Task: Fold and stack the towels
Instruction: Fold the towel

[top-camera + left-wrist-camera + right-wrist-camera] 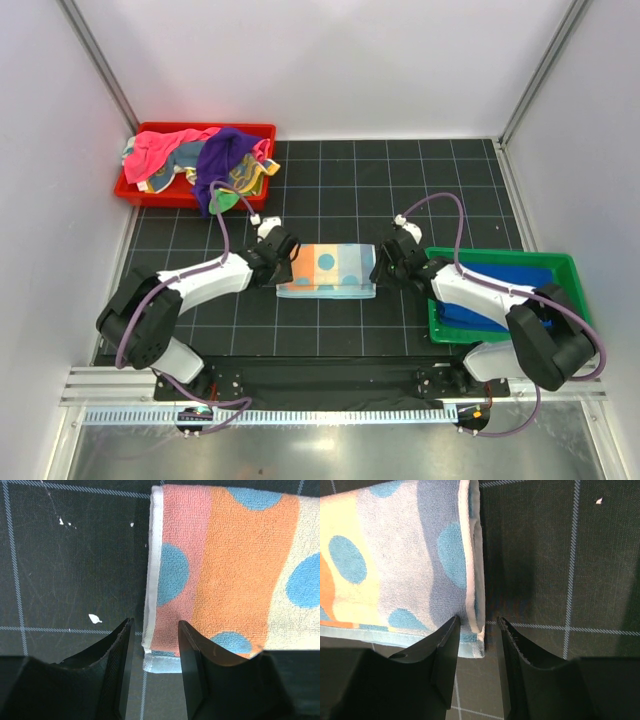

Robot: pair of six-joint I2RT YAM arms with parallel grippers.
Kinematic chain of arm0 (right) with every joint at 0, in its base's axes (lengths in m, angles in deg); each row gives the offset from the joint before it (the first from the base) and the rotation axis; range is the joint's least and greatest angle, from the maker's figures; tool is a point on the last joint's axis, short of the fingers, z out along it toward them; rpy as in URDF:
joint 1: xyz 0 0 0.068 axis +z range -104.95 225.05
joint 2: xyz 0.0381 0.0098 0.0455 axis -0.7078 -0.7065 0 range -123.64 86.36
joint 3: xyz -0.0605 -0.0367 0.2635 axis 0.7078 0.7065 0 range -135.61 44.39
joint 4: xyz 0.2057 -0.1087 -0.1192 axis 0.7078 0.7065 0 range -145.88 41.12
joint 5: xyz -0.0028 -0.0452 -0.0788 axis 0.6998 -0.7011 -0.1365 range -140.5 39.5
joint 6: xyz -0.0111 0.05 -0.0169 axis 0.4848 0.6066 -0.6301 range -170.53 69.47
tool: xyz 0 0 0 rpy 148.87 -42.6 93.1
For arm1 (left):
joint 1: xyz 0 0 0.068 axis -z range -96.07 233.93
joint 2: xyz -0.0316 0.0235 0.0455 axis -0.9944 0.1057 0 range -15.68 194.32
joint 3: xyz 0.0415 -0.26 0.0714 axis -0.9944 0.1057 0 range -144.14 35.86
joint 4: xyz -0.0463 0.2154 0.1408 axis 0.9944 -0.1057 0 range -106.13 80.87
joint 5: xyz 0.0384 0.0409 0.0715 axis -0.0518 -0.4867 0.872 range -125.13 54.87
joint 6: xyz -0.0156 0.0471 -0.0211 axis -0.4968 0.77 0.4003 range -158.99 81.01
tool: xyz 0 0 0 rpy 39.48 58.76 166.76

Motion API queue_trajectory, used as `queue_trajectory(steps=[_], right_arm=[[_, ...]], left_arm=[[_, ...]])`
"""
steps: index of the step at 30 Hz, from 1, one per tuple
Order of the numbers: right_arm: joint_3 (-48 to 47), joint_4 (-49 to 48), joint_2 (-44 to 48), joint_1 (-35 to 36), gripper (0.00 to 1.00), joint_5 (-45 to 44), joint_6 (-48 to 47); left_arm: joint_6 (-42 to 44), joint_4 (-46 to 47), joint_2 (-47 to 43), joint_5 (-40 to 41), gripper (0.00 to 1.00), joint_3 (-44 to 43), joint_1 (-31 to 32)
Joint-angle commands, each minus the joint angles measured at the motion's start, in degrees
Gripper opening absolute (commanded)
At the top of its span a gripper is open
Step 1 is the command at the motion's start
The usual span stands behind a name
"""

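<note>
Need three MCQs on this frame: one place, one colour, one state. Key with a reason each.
1. Where on the mat does the polka-dot towel lie?
A far left corner
B centre, between the left end effector and the right end effector
C near right corner

2. What colour is the cloth in the green tray?
A pink
B orange
C royal blue

3. How is the polka-dot towel?
A crumpled heap
B folded flat
C lifted in the air

Key:
1 B, the top view shows an arm at each short end.
2 C, blue fabric shows inside the tray.
3 B, both wrist views show layered edges lying on the mat.
</note>
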Motion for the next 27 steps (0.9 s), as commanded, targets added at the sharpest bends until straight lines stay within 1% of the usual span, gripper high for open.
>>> queue_trajectory(steps=[1,6,7,8,13,15,16,21,26,27], right_arm=[[-0.4,-2.9,0.1,0.3,0.42,-0.4,0.8],[-0.5,-3.0,0.1,0.3,0.34,-0.5,1.0],[-0.5,-2.9,0.0,0.3,0.31,-0.5,1.2],[-0.5,-2.9,0.0,0.3,0.27,-0.5,1.2],[-0.7,-2.7,0.2,0.3,0.22,-0.6,1.1],[-0.8,-2.6,0.4,0.3,0.18,-0.6,1.1],[-0.8,-2.6,0.6,0.3,0.17,-0.6,1.1],[-1.0,-1.9,1.4,0.3,0.11,-0.6,1.0],[-1.7,-0.7,3.2,0.3,0.1,-0.9,0.8],[-1.8,-0.2,3.5,0.3,0.09,-0.9,0.7]], left_arm=[[-0.7,-0.4,0.2,1.1,0.43,-1.3,0.2],[-1.0,0.0,0.3,0.9,0.41,-1.6,0.2],[-0.9,0.0,0.4,0.9,0.41,-1.6,0.2],[-1.0,0.0,0.5,0.9,0.4,-1.7,0.1],[-1.1,0.0,0.8,0.8,0.36,-2.0,0.2],[-1.0,0.0,0.8,0.8,0.32,-2.2,0.1],[-1.0,0.1,0.8,0.8,0.32,-2.1,0.2],[-0.6,-0.4,0.3,0.9,0.21,-2.7,0.1],[0.0,-1.5,-0.4,1.4,0.1,-3.7,0.1],[0.0,-1.9,-0.6,1.5,0.09,-3.9,0.1]])
